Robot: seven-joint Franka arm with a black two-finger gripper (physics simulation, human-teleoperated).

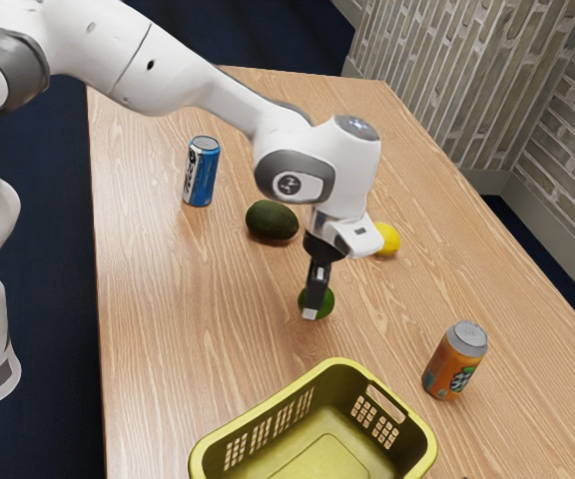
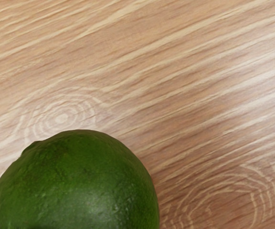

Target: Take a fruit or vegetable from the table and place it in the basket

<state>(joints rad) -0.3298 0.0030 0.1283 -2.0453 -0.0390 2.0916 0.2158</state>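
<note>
On the pale wooden table (image 1: pixel 158 299), between its side edges, a yellow-green plastic basket (image 1: pixel 335 384) sits nearest, and beyond it a round green lime (image 2: pixel 80 186) is at my black gripper (image 1: pixel 311 312), placed probably for lifting, though clenched or released I cannot tell.

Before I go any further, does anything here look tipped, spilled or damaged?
Nothing stands out. The blue can and orange can stand upright, the yellow-green basket sits right way up, and the lime at the end effector looks undamaged. I see no spill.
</note>
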